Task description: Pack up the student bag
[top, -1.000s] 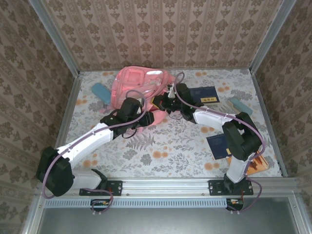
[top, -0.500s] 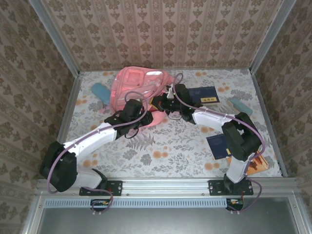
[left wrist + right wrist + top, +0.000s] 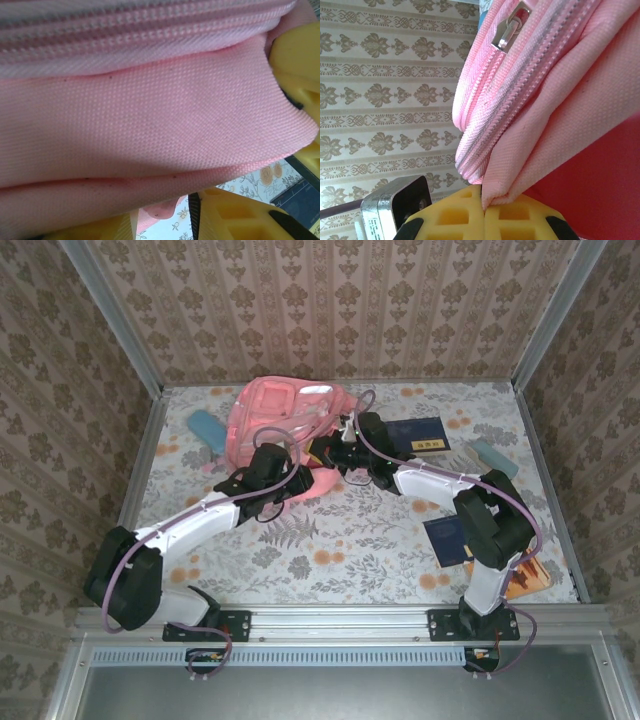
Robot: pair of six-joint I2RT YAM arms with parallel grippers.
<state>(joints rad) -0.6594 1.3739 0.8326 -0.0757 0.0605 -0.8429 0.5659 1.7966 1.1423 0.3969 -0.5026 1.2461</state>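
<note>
The student bag (image 3: pixel 280 415) is a pink fabric backpack lying at the back of the table, left of centre. My left gripper (image 3: pixel 288 483) is at its near edge. In the left wrist view its yellow fingers (image 3: pixel 230 212) stand partly apart behind the pink bag fabric (image 3: pixel 150 125), which hides their tips. My right gripper (image 3: pixel 335 447) is at the bag's right side, shut (image 3: pixel 484 200) on the fabric edge beside the zipper. A metal zipper pull (image 3: pixel 512 25) hangs above it. The bag's red lining (image 3: pixel 600 175) shows to the right.
A blue case (image 3: pixel 206 428) lies left of the bag. A dark blue book (image 3: pixel 420 433) and a teal case (image 3: pixel 492 456) lie at the back right. Another dark book (image 3: pixel 448 540) and an orange thing (image 3: pixel 527 580) lie near the right arm's base. Patterned walls enclose the table.
The left arm has pushed a little further toward the bag's near edge, and its fingers have closed in somewhat. The right gripper has kept its hold.
</note>
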